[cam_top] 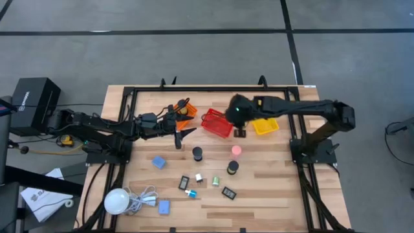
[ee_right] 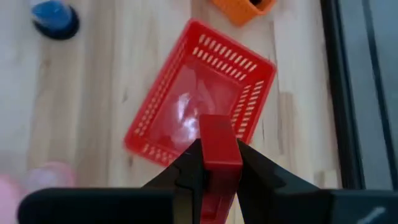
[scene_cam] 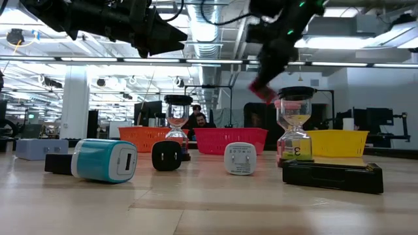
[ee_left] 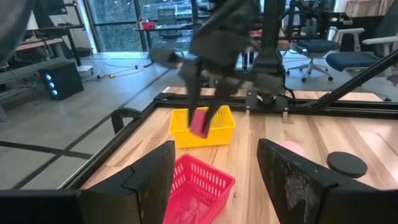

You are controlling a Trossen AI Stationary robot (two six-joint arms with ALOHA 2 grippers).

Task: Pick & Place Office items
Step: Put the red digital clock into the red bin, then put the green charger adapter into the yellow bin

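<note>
Above the pale wooden table (cam_top: pixel 272 188), the small red plastic bar (ee_right: pixel 219 149) is held tight in the right gripper (ee_right: pixel 217 163) over the red mesh basket (ee_right: pixel 205 93), near its edge, so it could be dropped onto the rim and bounced out, while the left gripper (ee_left: pixel 214 177) is kept half open and empty nearby.

You are working in a robotics lab set inside an open-plan office or industrial hall. Evidence: a wooden tabletop (cam_top: pixel 259 194) bounded by a black metal frame (cam_top: pixel 213 88), standing on grey concrete floor (cam_top: pixel 194 52); exposed ceiling ducts (scene_cam: pixel 215 19) and strip lighting; rolling office chairs (ee_left: pixel 354 59) and desks beyond; people (scene_cam: pixel 199 119) seated at monitors in the background.
</note>
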